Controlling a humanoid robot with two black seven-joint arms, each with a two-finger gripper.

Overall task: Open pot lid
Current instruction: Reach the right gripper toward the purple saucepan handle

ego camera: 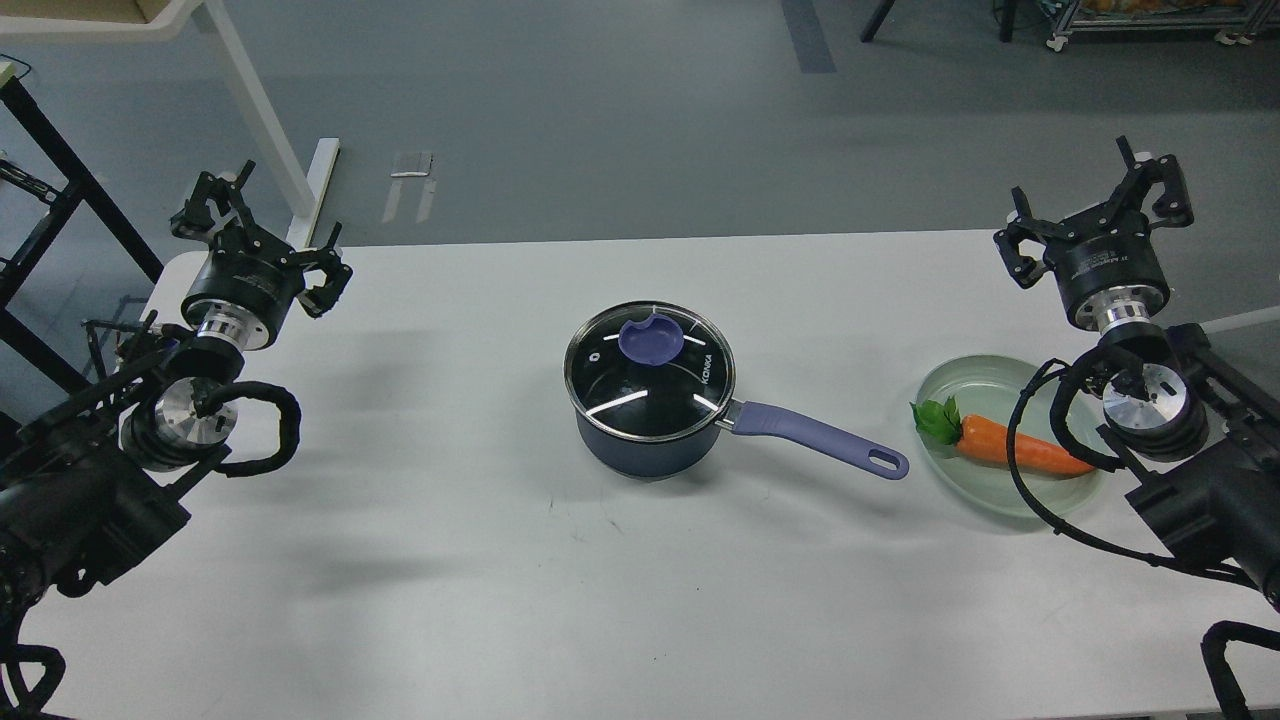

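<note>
The dark navy pot (650, 448) stands in the middle of the white table, its long lavender handle (820, 438) pointing right and toward me. The clear glass lid (648, 371) with a metal rim sits flat on the pot, its lavender knob (651, 340) on top. My left gripper (262, 225) hovers over the table's far left corner, open and holding nothing. My right gripper (1097, 208) hovers over the far right edge, also open and holding nothing. Both are far from the pot.
A pale green glass plate (975, 380) holding an orange carrot (1020, 446) with green leaves lies at the right, just under my right arm. A white desk leg (262, 120) and black frame (60, 190) stand beyond the table's left end.
</note>
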